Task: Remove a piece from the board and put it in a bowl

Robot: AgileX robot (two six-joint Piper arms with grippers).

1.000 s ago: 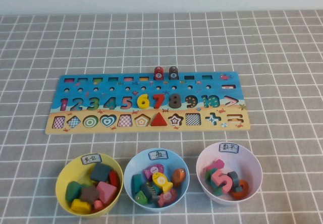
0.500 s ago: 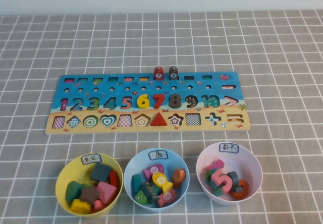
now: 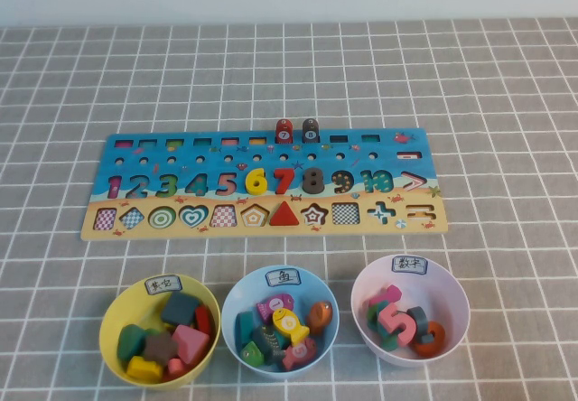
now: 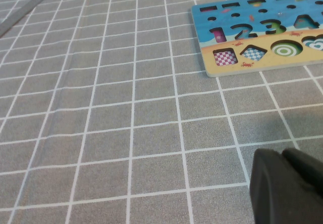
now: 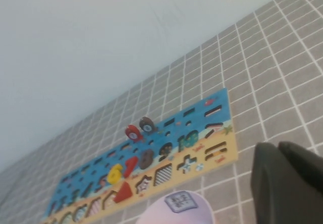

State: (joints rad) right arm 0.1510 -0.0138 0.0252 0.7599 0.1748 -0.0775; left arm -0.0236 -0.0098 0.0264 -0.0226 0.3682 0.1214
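No piece has moved since earlier | piece (image 3: 284, 213) sitting in board (image 3: 135, 229) | left gripper (image 4: 287, 186) idling, right gripper (image 5: 290, 183) moving slowly, both off-desk, grip state unclear | risk: snagging slot edge, overshooting bowl (image 3: 117, 315).

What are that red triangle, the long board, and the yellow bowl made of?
The red triangle looks like painted wood: thick, matte. The board seems printed wood, its tan strip cut with shape slots. The yellow bowl looks like smooth plastic. Neither gripper touches them.
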